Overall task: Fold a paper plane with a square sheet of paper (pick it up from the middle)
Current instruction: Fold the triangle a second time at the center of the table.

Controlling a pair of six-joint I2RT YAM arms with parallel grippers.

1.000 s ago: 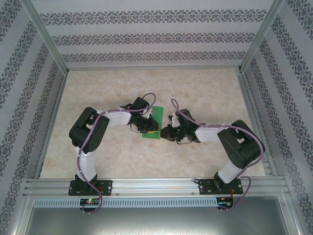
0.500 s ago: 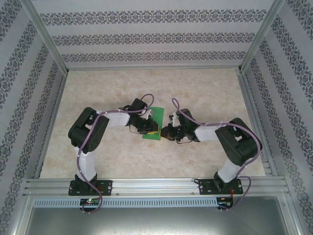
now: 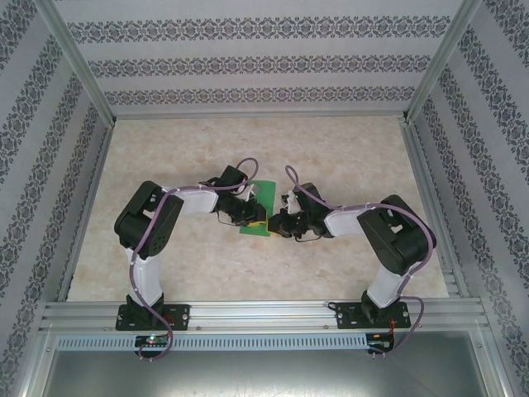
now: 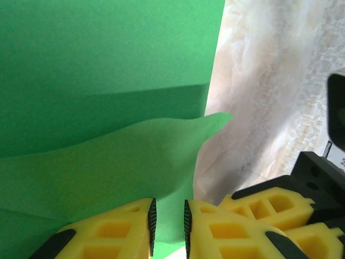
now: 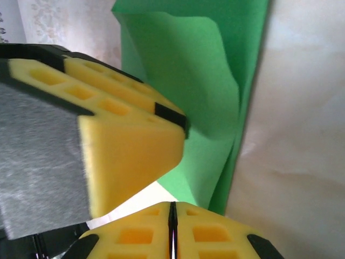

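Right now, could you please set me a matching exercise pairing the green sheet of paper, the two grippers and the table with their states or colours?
Things:
1. green sheet of paper
2. left gripper
3. right gripper
4. table

States or colours:
A. shut, pads pressed together
B. beige and marbled
C. part open over the paper
D. partly folded, lying on the table

Pairs: 1-D; 2-C; 3-A; 4-B
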